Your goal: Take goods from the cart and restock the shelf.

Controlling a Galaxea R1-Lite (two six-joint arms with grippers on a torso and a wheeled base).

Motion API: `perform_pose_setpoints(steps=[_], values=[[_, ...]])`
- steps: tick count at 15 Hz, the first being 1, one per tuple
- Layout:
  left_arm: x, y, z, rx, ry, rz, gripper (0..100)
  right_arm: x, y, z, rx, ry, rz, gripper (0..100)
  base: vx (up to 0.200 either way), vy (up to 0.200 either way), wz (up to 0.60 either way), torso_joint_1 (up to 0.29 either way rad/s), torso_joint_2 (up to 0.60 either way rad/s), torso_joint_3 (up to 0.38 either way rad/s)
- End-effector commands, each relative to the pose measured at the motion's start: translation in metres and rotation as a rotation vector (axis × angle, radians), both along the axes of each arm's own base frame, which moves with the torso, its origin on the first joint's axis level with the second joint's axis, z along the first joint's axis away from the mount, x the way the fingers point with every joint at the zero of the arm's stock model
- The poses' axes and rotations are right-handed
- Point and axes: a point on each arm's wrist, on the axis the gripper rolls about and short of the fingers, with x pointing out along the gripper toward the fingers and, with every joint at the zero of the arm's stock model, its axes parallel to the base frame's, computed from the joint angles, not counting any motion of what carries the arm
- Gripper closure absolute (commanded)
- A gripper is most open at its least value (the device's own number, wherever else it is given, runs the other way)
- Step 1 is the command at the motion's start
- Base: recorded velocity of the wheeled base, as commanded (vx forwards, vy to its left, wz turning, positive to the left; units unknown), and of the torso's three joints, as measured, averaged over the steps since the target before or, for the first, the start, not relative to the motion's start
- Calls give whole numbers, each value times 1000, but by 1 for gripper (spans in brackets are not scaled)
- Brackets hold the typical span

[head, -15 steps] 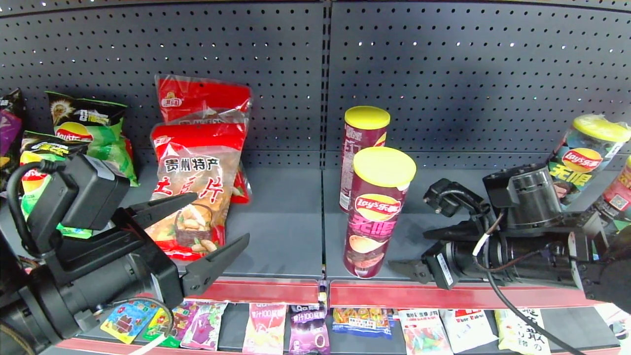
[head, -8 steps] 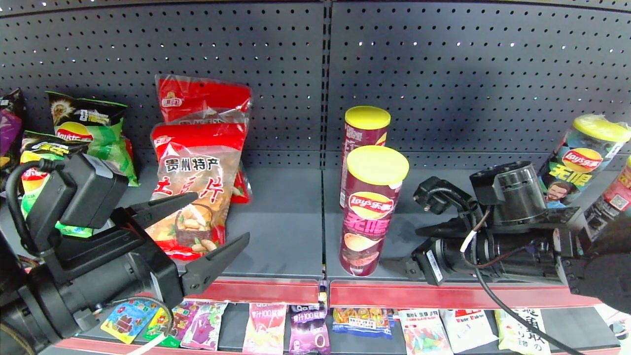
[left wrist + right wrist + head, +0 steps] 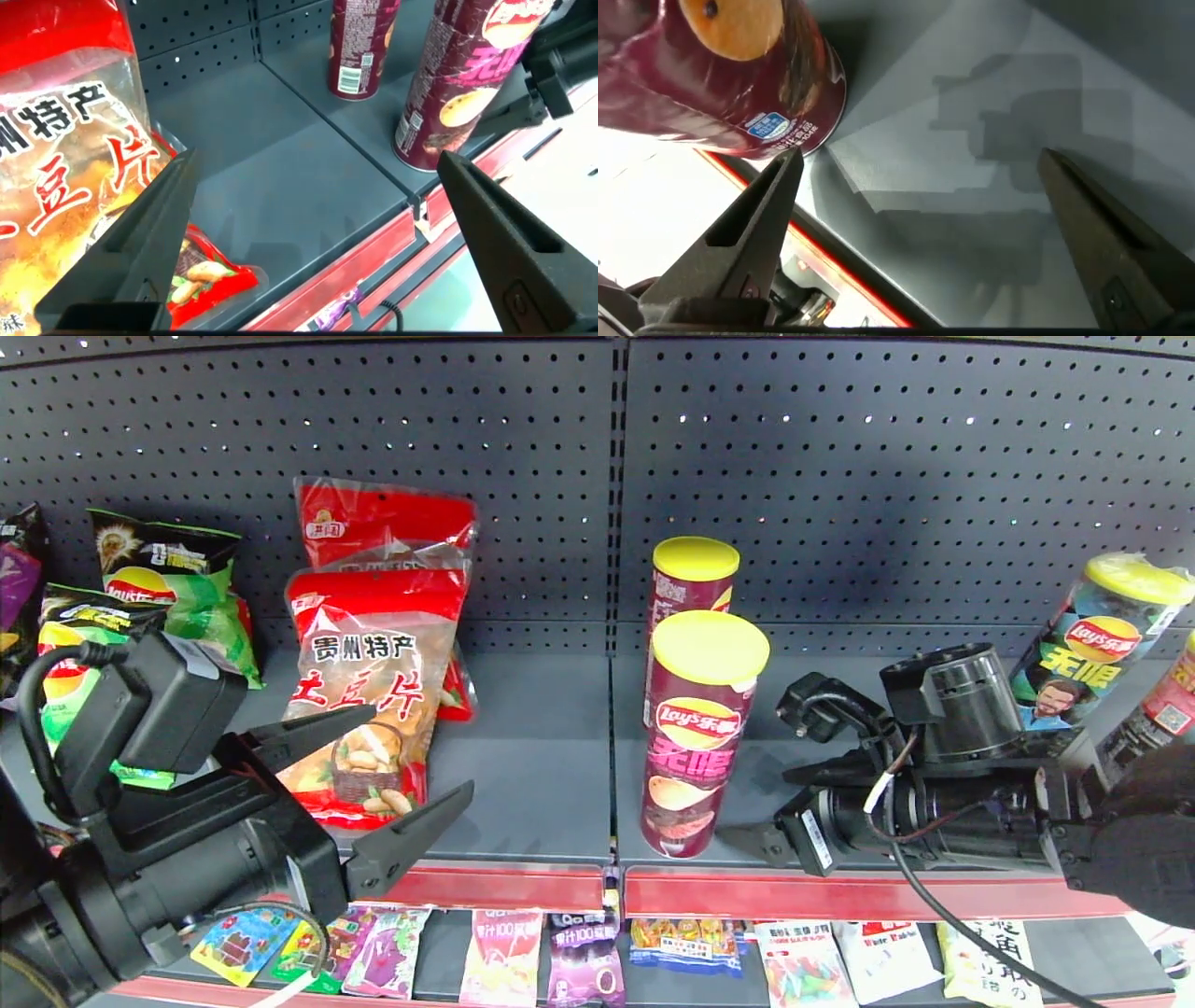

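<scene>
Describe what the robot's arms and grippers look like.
Both are matte black with round wrist housings. The left gripper and right gripper each have two long wedge-shaped fingers tapering to points. A boxy black camera with a looped black cable sits on the left wrist; the right carries a hanging black cable with a white band and a white sticker.

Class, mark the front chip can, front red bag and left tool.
front chip can (image 3: 695, 747), head view, side label
front red bag (image 3: 373, 686), head view, front face
left tool (image 3: 422, 747), head view, between fingertips
</scene>
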Motion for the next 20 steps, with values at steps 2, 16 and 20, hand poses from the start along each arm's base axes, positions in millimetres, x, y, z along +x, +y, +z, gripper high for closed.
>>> perform_pose_setpoints(steps=[2,16,20], values=[[1,0,-1,2,4,1,0,1,0,0,0,-2,-3,0,0,0,0,0,0,0],[-11,7,-13,3,41,10,0,-10,-11,13,14,-44,-34,0,0,0,0,0,0,0],[-52,36,-38,8,43,40,0,-83,-47,35,83,-155,6,0,0,0,0,0,0,0]])
